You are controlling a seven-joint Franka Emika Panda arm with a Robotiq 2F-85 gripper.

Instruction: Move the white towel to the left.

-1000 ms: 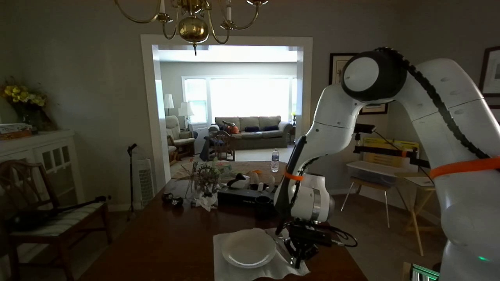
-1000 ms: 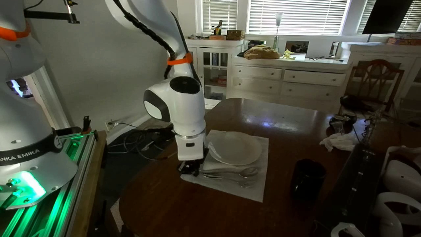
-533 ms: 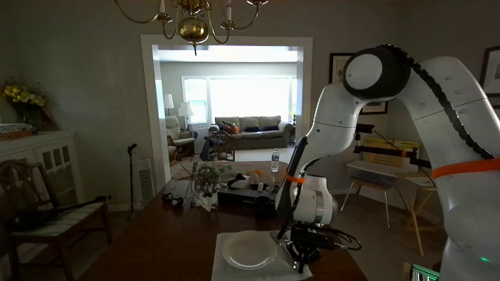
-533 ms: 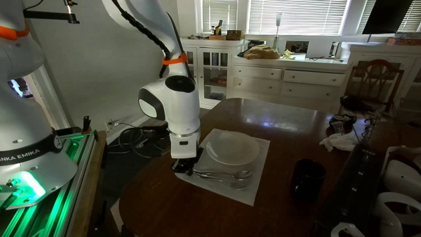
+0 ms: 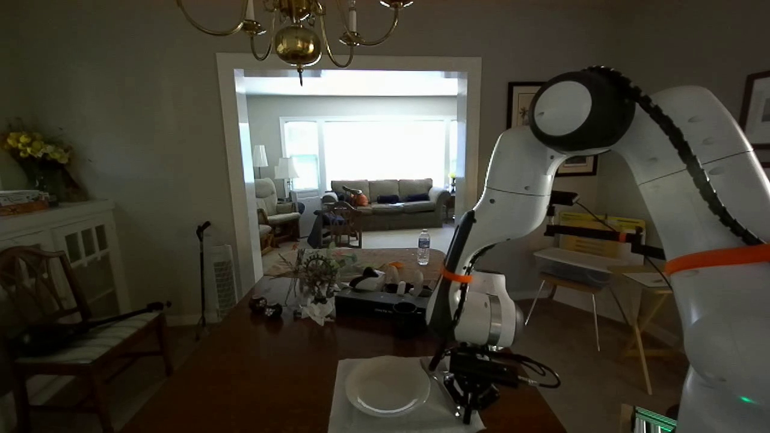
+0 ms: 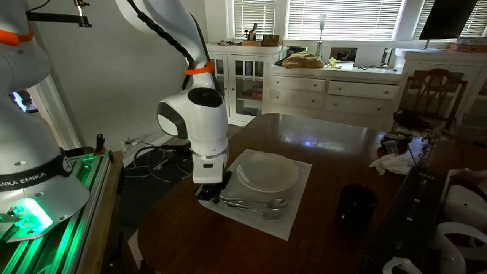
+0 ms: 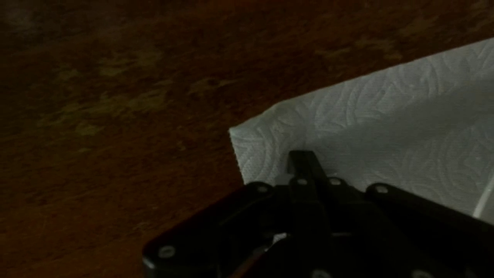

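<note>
Now your claw (image 7: 302, 155) is held together near one corner of the towel (image 6: 237, 189), which lies on the table (image 6: 342, 163) under the plate (image 6: 267, 173). Press gently and slide left slowly, so the plate can ride along.

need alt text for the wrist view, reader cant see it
A corner of the white towel, embossed with curving lines, lies on a reddish-brown wooden table. The black end effector, closed, extends over it from the bottom edge; whether it pinches any of the towel is unclear.
</note>
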